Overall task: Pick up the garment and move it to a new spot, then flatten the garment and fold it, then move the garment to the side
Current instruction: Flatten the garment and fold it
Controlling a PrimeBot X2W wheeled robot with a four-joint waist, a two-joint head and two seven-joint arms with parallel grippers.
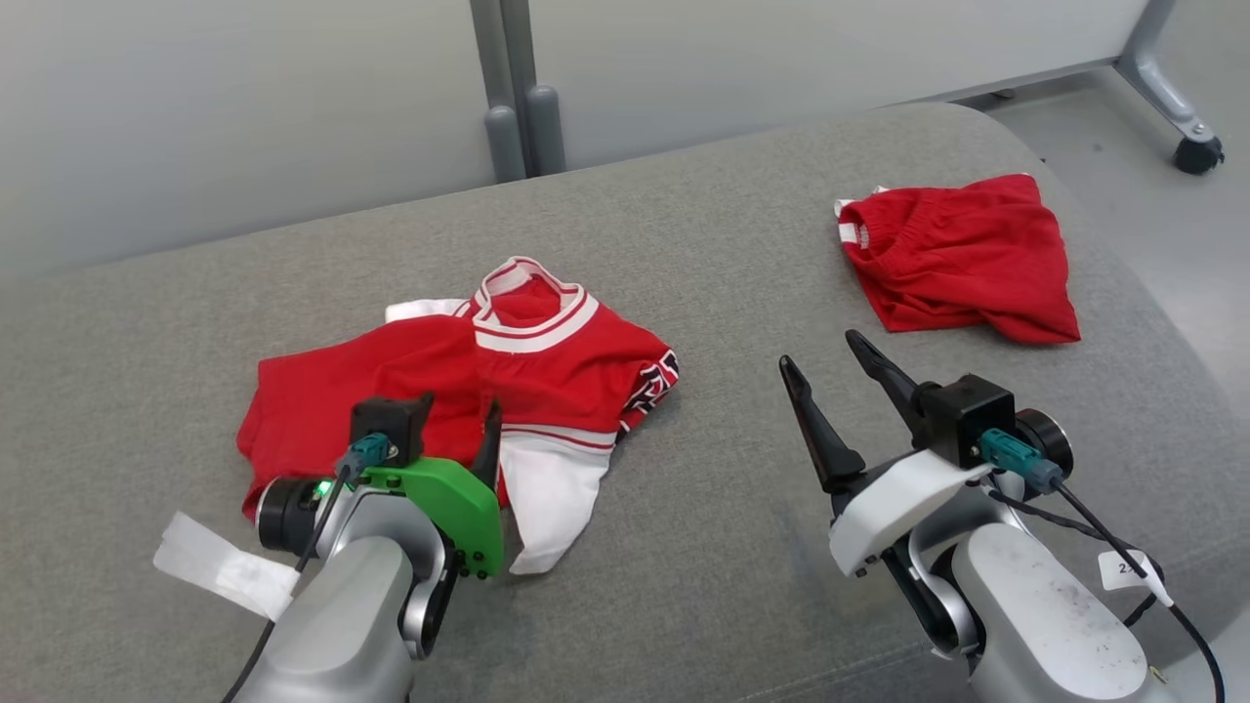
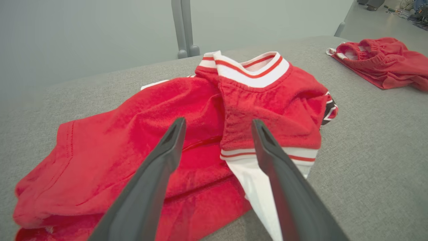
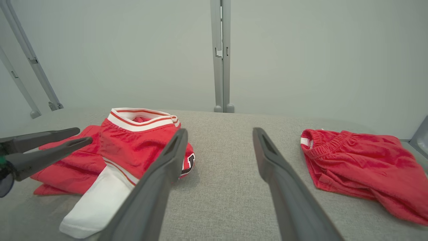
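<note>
A crumpled red garment (image 1: pixel 566 361) with a white-and-red ribbed collar and a white panel lies at the centre left of the grey cushioned surface (image 1: pixel 723 244). My left gripper (image 1: pixel 444 410) hovers over its near edge, open, with nothing between the fingers; the left wrist view shows that gripper (image 2: pixel 218 122) pointing at the garment (image 2: pixel 133 113). My right gripper (image 1: pixel 818 350) is open above bare surface to the garment's right. In the right wrist view the right gripper (image 3: pixel 220 130) has the garment (image 3: pixel 133 140) to its left, and the left gripper (image 3: pixel 83 134) over the garment's left side.
A second red piece, shorts with an elastic waist (image 1: pixel 962 254), lies folded at the far right of the surface. Grey wall panels with a post (image 1: pixel 518 98) stand behind. The surface rounds off to the floor on the right, where a wheeled stand foot (image 1: pixel 1196 151) sits.
</note>
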